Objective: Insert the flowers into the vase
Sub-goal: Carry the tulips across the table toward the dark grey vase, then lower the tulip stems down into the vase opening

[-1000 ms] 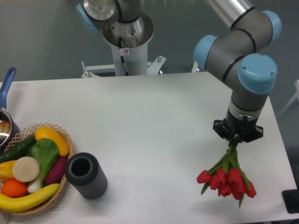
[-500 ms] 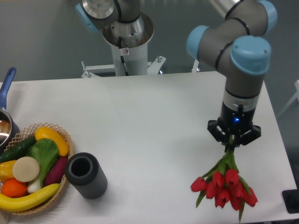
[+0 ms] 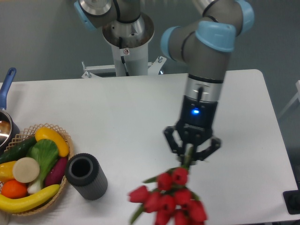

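The flowers (image 3: 168,197), a bunch of red tulips with green stems, hang blossoms-down at the front centre of the table. My gripper (image 3: 188,154) is shut on their stems and holds them above the table. The vase (image 3: 86,176), a dark grey ribbed cylinder with a round open mouth, stands at the front left, well to the left of the flowers and apart from them. The blossoms look slightly blurred.
A wicker basket (image 3: 65,136) with fake fruit and vegetables sits at the far left, touching the vase. A pot with a blue handle (image 3: 5,84) is at the left edge. The robot base (image 3: 126,42) stands behind the table. A dark object (image 3: 293,202) is at the right front corner.
My gripper has carried the flowers leftward from the table's right side toward the front centre, closer to the vase. The vase and the basket have not moved.
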{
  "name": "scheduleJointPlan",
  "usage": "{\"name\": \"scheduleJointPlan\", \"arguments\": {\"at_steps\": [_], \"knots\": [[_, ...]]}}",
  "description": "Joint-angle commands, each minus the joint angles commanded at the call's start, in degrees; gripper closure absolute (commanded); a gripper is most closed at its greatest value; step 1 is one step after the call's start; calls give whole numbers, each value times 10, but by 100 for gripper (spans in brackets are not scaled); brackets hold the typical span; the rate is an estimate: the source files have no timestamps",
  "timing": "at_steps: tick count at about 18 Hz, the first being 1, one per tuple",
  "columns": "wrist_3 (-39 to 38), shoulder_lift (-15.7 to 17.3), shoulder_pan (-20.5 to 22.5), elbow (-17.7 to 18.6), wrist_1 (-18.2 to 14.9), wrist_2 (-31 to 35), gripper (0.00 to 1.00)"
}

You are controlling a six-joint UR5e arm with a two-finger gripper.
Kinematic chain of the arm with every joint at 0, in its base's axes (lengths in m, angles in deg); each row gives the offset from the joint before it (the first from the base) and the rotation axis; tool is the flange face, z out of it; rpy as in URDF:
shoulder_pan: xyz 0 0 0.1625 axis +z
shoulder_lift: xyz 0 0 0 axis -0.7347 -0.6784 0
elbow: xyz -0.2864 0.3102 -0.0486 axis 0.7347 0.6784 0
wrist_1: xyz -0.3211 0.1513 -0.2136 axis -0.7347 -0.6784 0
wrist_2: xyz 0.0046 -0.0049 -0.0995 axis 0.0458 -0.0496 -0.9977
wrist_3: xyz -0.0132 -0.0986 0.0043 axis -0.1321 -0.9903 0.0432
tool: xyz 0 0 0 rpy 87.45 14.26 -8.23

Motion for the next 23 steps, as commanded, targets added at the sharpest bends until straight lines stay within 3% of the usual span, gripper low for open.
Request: {"name": "scheduleJointPlan", "arguments": {"at_steps": [2, 8, 14, 23], "knots": [[-1, 0, -19, -3, 3, -7, 100], [-4, -4, -33, -3, 25, -200, 100], [15, -20, -33, -1, 43, -295, 100], [61, -47, -51, -4, 46, -338, 100]]}}
